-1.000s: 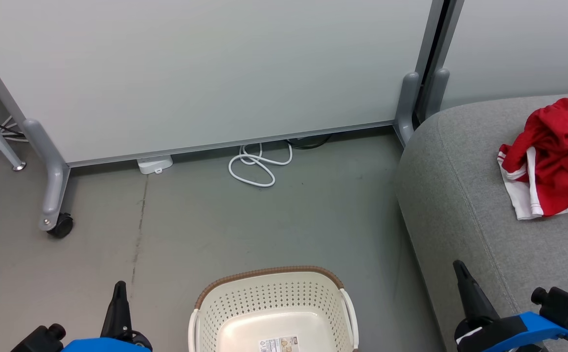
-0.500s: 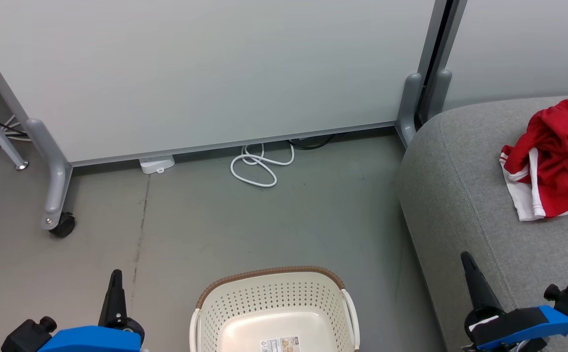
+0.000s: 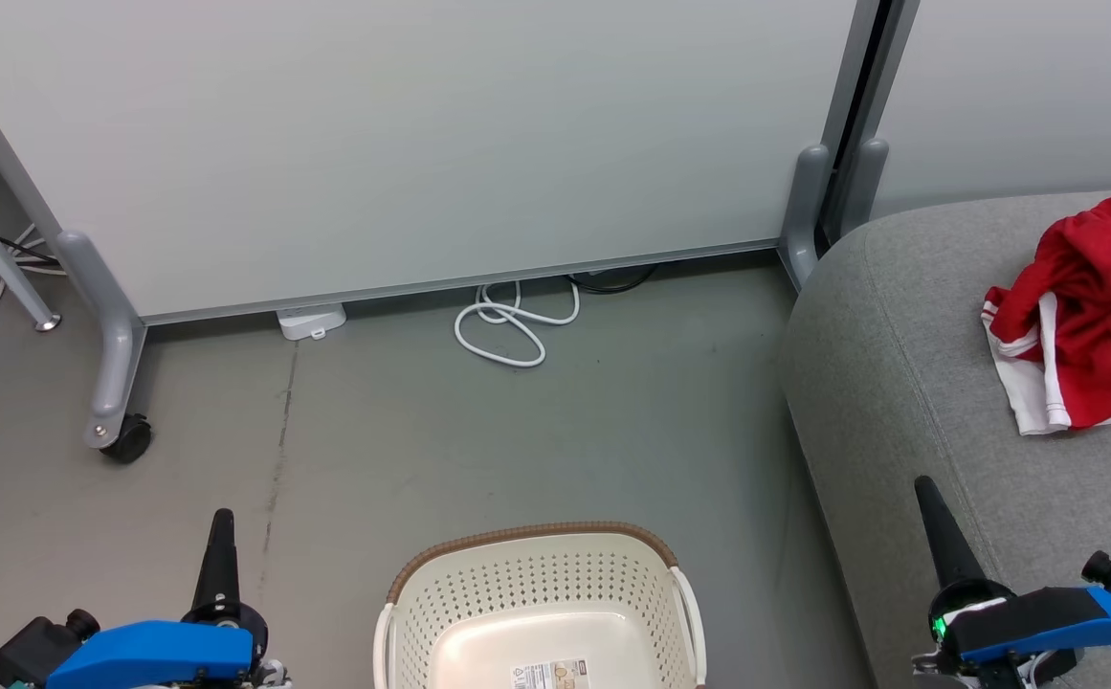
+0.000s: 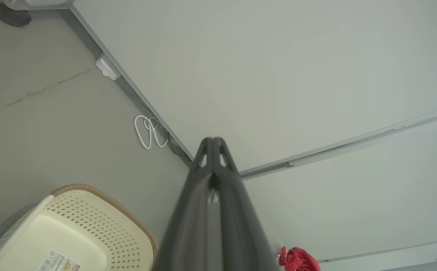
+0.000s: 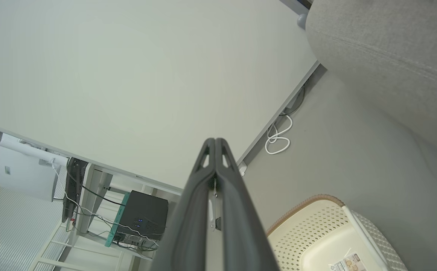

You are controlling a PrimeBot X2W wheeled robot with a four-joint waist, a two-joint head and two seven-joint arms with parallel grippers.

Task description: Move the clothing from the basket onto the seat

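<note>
The broad pale partition panel [image 3: 421,144] on grey metal legs stands beyond the oval cream-white perforated plastic basket [image 3: 536,584] with its brown woven-look rim, and the dull grey floor [image 3: 536,431] runs between the two. Right of the basket, across a strip of floor, sits the large grey fabric-upholstered seat [image 3: 899,383] with a rounded edge and stitched seam. The basket itself stands on the floor directly before me. The crumpled bright red fabric clothing [image 3: 1100,316] with white panels and stripe trim lies on the seat, well to the right of the basket and farther from me; I cannot tell how many pieces the heap holds. My left end effector [image 3: 221,524] hovers left of the basket, its long dark fingers pressed together on nothing. My right end effector [image 3: 928,498] hovers right of the basket at the seat's near edge, likewise closed tight and empty. A looped white cable [image 3: 507,330] lies beyond the basket at the panel's foot, a small white power strip [image 3: 311,321] beyond and left, a black caster [image 3: 127,440] farther left. A small paper label [image 3: 548,675] lies inside the basket.
</note>
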